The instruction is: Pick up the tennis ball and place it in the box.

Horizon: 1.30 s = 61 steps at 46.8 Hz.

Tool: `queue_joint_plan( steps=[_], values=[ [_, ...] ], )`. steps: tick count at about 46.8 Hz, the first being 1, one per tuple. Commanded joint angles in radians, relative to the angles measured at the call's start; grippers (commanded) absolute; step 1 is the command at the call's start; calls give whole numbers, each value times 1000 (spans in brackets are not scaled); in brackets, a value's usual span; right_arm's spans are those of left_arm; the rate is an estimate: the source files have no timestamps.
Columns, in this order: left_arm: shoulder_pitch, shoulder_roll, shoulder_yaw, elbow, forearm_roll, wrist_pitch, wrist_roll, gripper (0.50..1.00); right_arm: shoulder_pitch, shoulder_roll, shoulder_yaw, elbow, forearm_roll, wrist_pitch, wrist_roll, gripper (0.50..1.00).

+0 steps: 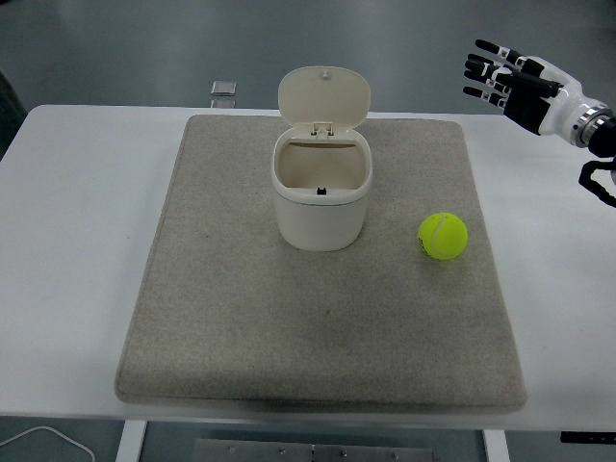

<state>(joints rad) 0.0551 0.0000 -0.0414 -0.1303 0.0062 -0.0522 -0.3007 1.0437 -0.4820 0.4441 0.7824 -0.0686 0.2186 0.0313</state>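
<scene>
The tennis ball (pixel 443 236) lies on the grey mat (pixel 318 318), right of the open-lidded box (pixel 320 197). Far right of the box and above the table (pixel 77 241), the right robot hand (pixel 515 79) hovers with fingers spread, holding nothing; its arm is cut off by the frame edge.

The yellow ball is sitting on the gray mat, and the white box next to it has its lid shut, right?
Not quite. The head view shows the box with its lid flipped up and open, not shut. The rest is right: the tennis ball sits on the gray mat beside it.
</scene>
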Motion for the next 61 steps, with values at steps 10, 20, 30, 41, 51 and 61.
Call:
queue_joint_plan(
  steps=[10, 20, 30, 41, 51, 61],
  values=[
    [0, 0, 0, 0, 0, 0, 0, 992, -30, -63, -10, 38, -195, 76, 68, 930],
    [0, 0, 0, 0, 0, 0, 0, 992, -42, -124, -13, 66, -385, 152, 208, 930],
    [0, 0, 0, 0, 0, 0, 0, 992, -36, -179, -50, 67, -562, 262, 338, 930],
    [0, 0, 0, 0, 0, 0, 0, 992, -31, -217, -77, 152, -783, 274, 436, 930],
    [0, 0, 0, 0, 0, 0, 0, 992, -31, -233, -119, 210, -947, 260, 486, 930],
    [0, 0, 0, 0, 0, 0, 0, 992, -39, -230, -139, 225, -1108, 228, 504, 930]
  ],
)
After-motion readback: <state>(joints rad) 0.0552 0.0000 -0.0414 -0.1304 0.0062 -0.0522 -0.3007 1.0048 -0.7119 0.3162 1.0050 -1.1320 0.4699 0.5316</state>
